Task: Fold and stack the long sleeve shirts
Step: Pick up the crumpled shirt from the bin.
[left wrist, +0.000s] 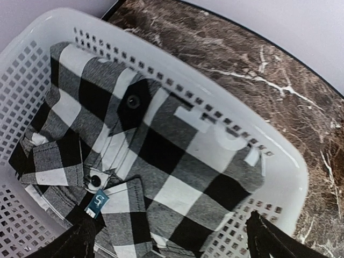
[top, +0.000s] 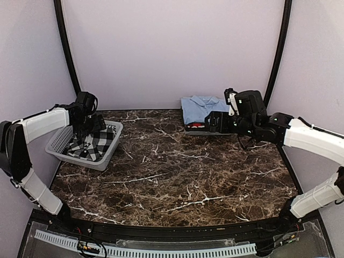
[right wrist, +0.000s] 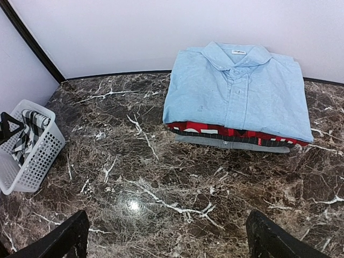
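Observation:
The black-and-white check shirt with white lettering lies crumpled in the grey perforated basket; it also shows in the top view. My left gripper hovers over it, open and empty. A folded light blue collared shirt tops a stack at the back, over a red shirt and a grey layer. The stack shows in the top view. My right gripper is open and empty above the table in front of the stack.
The dark marble table spans the middle. The basket stands at the left, near the wall. Black frame posts rise at both back corners. A purple wall closes the back.

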Controlling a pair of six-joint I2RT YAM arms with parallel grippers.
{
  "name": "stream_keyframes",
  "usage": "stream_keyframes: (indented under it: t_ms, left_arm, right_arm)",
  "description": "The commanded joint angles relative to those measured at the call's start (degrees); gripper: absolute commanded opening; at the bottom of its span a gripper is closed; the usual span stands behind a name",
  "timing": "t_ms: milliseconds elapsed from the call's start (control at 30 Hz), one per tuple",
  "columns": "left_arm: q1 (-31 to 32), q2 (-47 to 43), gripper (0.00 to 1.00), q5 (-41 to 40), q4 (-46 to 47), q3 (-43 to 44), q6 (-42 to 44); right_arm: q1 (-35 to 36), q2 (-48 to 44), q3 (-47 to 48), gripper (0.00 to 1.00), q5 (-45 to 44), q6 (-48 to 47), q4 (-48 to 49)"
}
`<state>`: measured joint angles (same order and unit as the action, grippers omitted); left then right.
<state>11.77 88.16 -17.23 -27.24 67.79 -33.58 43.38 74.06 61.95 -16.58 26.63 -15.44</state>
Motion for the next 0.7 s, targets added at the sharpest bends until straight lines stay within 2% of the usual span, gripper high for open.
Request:
stream_keyframes:
  t_ms: [0,200,467,567,667]
  left_arm:
    - [-3.5,2.5,0.96,2.0,-0.8,-2.1,-3.8]
    - [-7.4,7.7,0.93,5.2,1.8,-3.1,-5.6]
    - [-8.8,12.3,0.77,6.7,4.5,-5.3,-7.8]
    - [-8.8,13.4,0.65,7.7,5.7,-6.4,-8.1]
    - [-8.8,13.3,0.48,8.0,6.3,-6.9,-8.1]
  right_arm:
    - [-0.4,0.2,-0.7,0.99,0.0,-1.2,2.8]
    - [-0.4,0.8,-0.6,0.98,1.0,-1.6,3.0]
    - [-0.4,1.2,-0.6,0.99,2.2,-1.2,3.4]
    - [-0.4,1.3,-0.5,0.99,2.6,-1.1,3.4]
    - [-0.4,1.6,-0.2,0.99,3.0,-1.0,3.3]
